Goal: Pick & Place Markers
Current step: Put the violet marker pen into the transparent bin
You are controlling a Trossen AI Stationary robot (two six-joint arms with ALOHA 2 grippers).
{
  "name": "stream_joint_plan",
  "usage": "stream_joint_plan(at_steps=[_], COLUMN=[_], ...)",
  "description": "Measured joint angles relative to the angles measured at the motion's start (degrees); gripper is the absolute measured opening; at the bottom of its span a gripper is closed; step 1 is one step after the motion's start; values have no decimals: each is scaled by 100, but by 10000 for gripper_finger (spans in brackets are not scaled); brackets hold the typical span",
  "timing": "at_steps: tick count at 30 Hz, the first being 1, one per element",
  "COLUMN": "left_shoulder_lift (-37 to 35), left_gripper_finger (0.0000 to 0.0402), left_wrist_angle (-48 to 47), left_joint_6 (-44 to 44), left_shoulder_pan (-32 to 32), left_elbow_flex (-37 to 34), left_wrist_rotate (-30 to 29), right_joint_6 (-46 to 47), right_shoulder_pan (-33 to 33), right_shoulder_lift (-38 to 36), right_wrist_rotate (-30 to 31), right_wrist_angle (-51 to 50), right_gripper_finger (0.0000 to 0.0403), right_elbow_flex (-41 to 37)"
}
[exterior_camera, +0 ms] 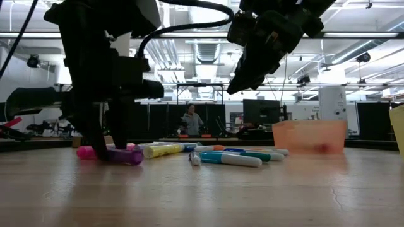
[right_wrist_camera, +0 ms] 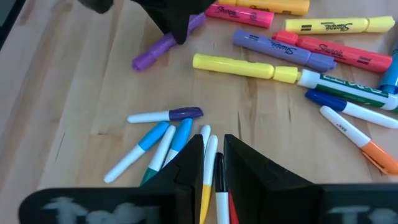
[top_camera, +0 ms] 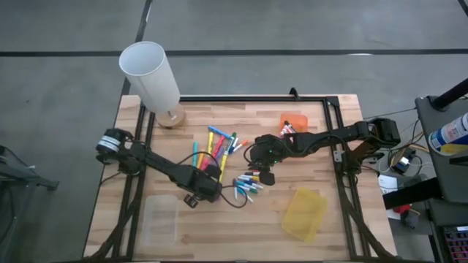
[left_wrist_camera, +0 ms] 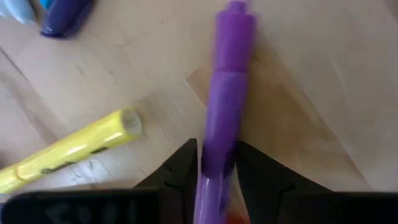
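Several markers [top_camera: 223, 146] in yellow, pink, purple, blue and green lie loose on the middle of the wooden table, with a second cluster of thin white-barrelled ones [top_camera: 247, 184] nearer the front. My left gripper [left_wrist_camera: 216, 163] is down at the table, open around a purple marker [left_wrist_camera: 225, 93], beside a yellow marker [left_wrist_camera: 68, 152]. In the low view the left gripper [exterior_camera: 95, 146] stands on the table with the purple marker [exterior_camera: 124, 156] beside it. My right gripper [right_wrist_camera: 213, 149] hovers above the thin cluster, its fingers a narrow gap apart; thin markers [right_wrist_camera: 207, 177] show through the gap. It is raised in the low view [exterior_camera: 237, 85]. My left gripper has the purple marker's barrel [left_wrist_camera: 211, 155] between its two open fingers, which come from above and lie across it. The capped end [left_wrist_camera: 235, 31] sticks out beyond the fingers. The marker lies on the table.
A white cylinder lamp [top_camera: 150, 73] stands at the far left corner. An orange bin [top_camera: 292, 123] sits far right of the pile, a yellow bin [top_camera: 306, 213] near right, a clear bin [top_camera: 162, 219] near left. A person [exterior_camera: 191, 120] stands far behind the table.
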Motion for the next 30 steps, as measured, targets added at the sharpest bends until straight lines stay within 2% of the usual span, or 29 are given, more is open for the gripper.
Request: stream_joint_plan(at_steps=[7,14,17,22,27,30], left_shoulder_lift=[77,-176,-373,-649,-1006,-1323], left_gripper_finger=[100,49,47,47,51,52], left_wrist_angle=[8,-26,-119,-927,-2044,-2233], left_joint_6=[-269,-1172,-1569,-2475,-3891,-4706], left_shoulder_pan=[-2,1,-2,0,-83,-209], left_elbow_flex=[6,-26,28,359,711,807], left_wrist_rotate=[10,113,132,138,887,1355], right_joint_6=[-1,-44,-155,-307,-382,-550], right_shoulder_pan=[0,0,0,-4,-4,-4], right_shoulder_lift=[0,0,0,0,0,0], right_wrist_rotate=[2,4,4,4,4,6], right_wrist_angle=[25,33,25,20,26,45], right_gripper_finger=[56,56,57,57,56,57], right_elbow_flex=[-1,-1,-3,-3,-5,-5])
